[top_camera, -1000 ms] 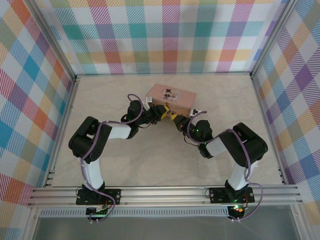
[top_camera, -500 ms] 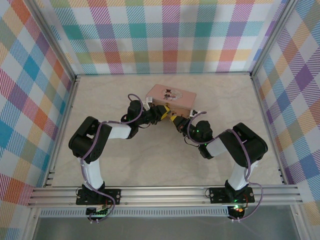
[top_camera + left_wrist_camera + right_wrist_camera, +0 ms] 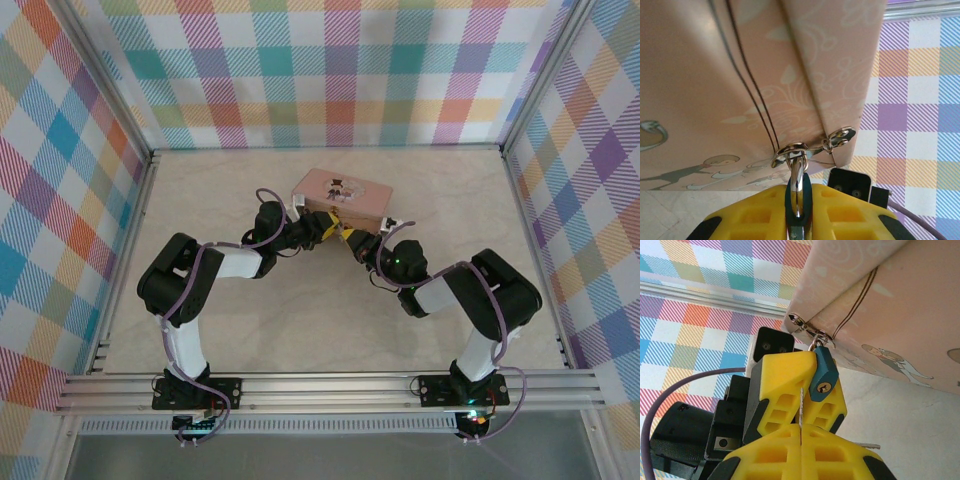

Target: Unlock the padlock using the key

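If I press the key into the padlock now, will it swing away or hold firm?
The padlock hangs by its shackle from the hasp on the pink tin, so alone it would probably swing. The left gripper is clamped on it, so it should mostly hold. Its smooth body may twist slightly between the hard plastic fingers.

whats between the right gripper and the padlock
the key, a thin blade sticking up from the right gripper beside the padlock, in the right wrist view

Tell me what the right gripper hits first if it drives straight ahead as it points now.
Most likely the yellow fingers of the left gripper, clamped on the small blue padlock; depth is hard to judge.
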Controlling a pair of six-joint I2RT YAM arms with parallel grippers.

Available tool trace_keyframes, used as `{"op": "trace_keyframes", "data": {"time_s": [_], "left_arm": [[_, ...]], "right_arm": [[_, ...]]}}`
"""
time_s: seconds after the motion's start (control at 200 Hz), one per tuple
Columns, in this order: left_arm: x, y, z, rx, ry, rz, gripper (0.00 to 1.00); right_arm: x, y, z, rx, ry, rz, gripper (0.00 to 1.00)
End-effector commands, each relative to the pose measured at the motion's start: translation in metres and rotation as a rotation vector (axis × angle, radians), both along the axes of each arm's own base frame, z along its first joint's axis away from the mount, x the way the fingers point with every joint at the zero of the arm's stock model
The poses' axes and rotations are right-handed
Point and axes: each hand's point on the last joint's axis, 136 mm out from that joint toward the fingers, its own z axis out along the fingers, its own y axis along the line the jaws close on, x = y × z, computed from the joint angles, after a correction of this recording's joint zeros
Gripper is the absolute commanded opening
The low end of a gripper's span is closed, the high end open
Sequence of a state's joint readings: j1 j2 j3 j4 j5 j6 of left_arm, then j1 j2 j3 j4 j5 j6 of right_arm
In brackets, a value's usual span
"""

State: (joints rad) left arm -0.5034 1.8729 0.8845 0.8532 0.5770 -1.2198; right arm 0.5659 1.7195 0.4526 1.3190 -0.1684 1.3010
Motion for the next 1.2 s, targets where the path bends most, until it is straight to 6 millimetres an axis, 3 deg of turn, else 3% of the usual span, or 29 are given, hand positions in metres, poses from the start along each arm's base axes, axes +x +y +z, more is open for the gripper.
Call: {"op": "trace_keyframes", "data": {"time_s": [0.0,0.205,1.195], "left_arm": [[-0.002,-0.005,0.029,-0.064,-0.084,-0.027,0.16],[-0.001,-0.004,0.03,-0.068,-0.084,-0.024,0.16],[0.0,0.002,0.03,-0.076,-0.087,-0.008,0.16]], "right_arm": [[0.001,0.0,0.012,0.007,-0.04,0.001,0.0],[0.0,-0.003,0.0,-0.003,-0.008,-0.007,0.0],[-0.005,-0.005,-0.007,-0.006,0.014,-0.001,0.0]]}}
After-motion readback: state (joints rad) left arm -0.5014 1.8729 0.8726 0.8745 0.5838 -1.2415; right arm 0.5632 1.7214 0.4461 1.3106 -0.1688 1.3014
